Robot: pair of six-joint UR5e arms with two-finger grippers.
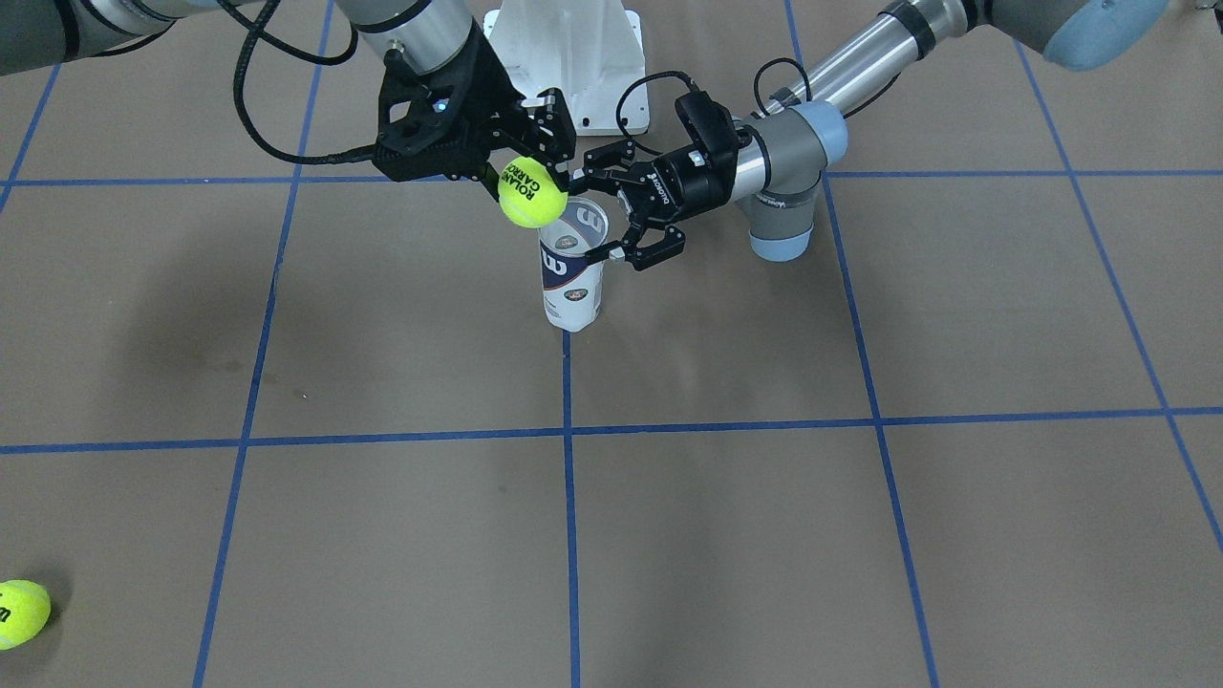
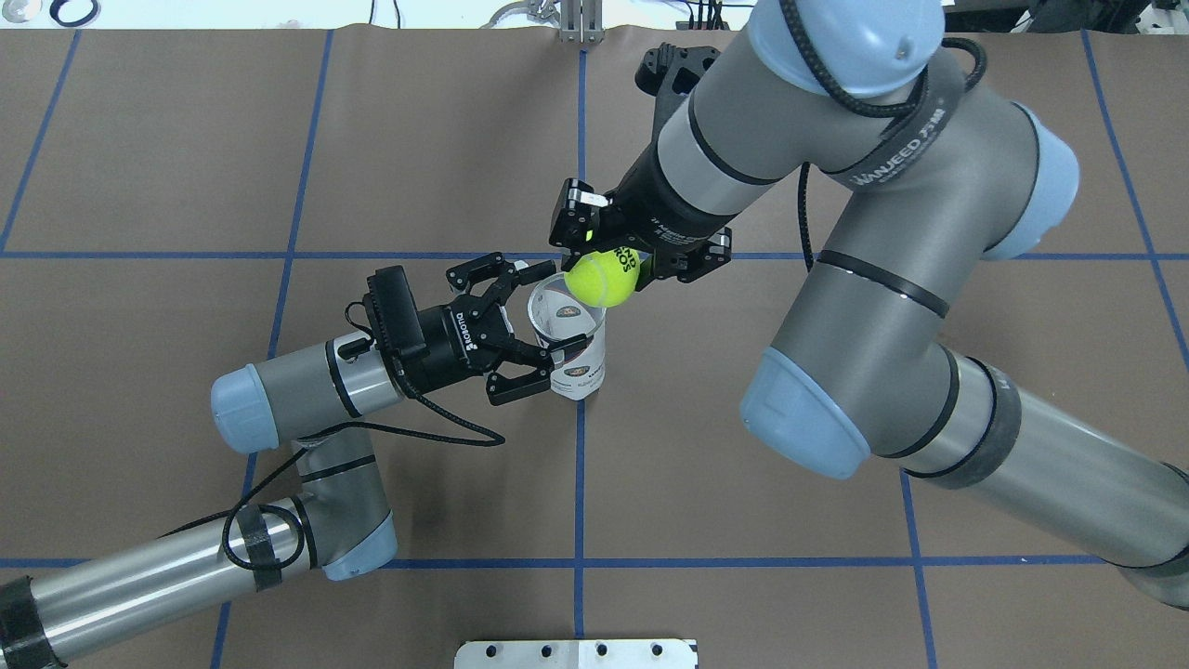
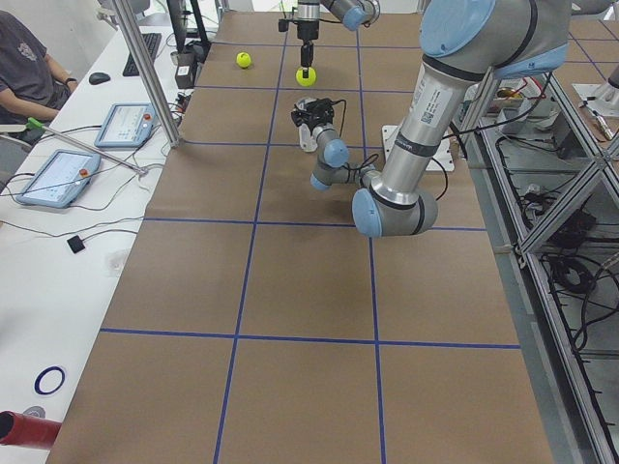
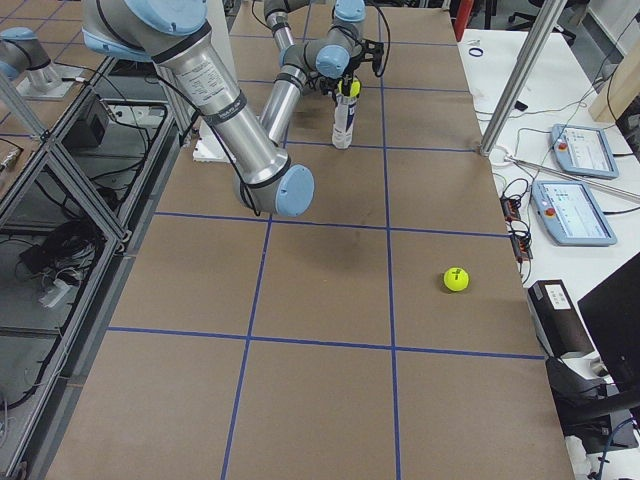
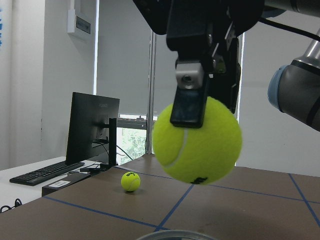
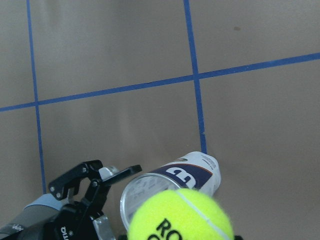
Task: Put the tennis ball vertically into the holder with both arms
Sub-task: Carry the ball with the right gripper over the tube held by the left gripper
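The holder [image 1: 571, 282] stands upright on the table, mouth up. It also shows in the overhead view [image 2: 578, 372] and the right wrist view [image 6: 195, 170]. My left gripper [image 1: 590, 218] lies level and open astride its upper part. The near finger [image 1: 611, 254] touches its side and the far finger looks a little apart. My right gripper [image 1: 535, 182] points down, shut on a yellow-green tennis ball [image 1: 531, 193]. The ball hangs just above the mouth, off-centre over the rim [image 2: 602, 279]. The left wrist view shows the ball [image 5: 197, 140] clear above the rim [image 5: 170, 235].
A second tennis ball [image 1: 19, 613] lies far off near the table's edge on my right side [image 4: 456, 279]. The white metal base [image 1: 573, 57] stands behind the holder, next to both wrists. Operators' desks with tablets line the far side [image 4: 575, 200].
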